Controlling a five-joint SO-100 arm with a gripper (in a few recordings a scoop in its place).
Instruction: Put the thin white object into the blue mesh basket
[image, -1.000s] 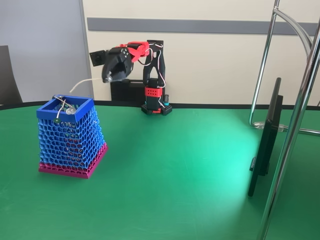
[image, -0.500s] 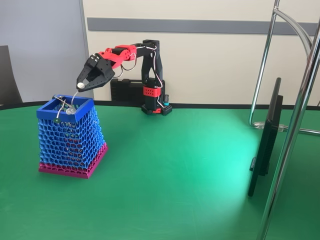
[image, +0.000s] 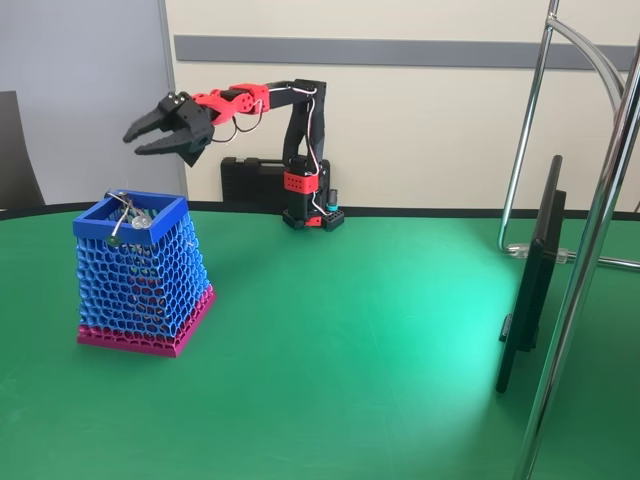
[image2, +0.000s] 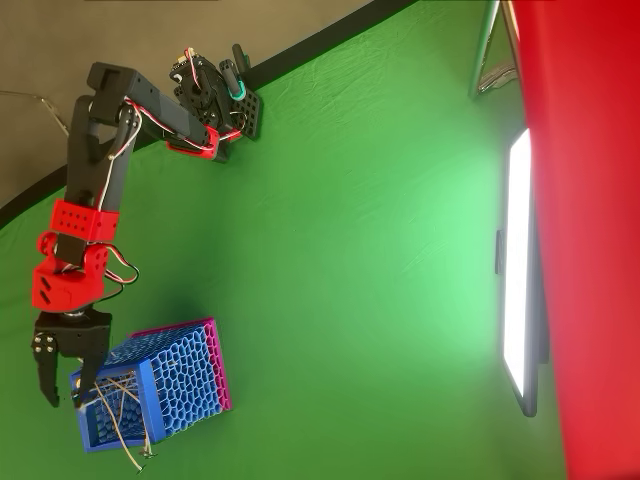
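Observation:
The blue mesh basket (image: 150, 275) (image2: 185, 375) stands on the green table at the left, magenta band at its base. Thin whitish wire-like strands (image2: 118, 418) lie inside it, and one end pokes over the rim. In the fixed view a strand with a small knob (image: 127, 214) leans at the basket's top corner. I cannot tell which strand is the thin white object. My gripper (image: 131, 145) (image2: 66, 398) hangs open above the basket's far rim, and its jaws hold nothing.
The arm's base (image: 312, 215) is bolted at the table's back edge. A dark flat panel (image: 530, 280) stands upright on the right beside chrome tubes (image: 590, 250). A wide stretch of green cloth (image: 350, 350) lies between basket and panel.
A second ago the gripper held the white strand over the basket. It then lowered it to the rim, opened and moved left. The strand is no longer in the jaws.

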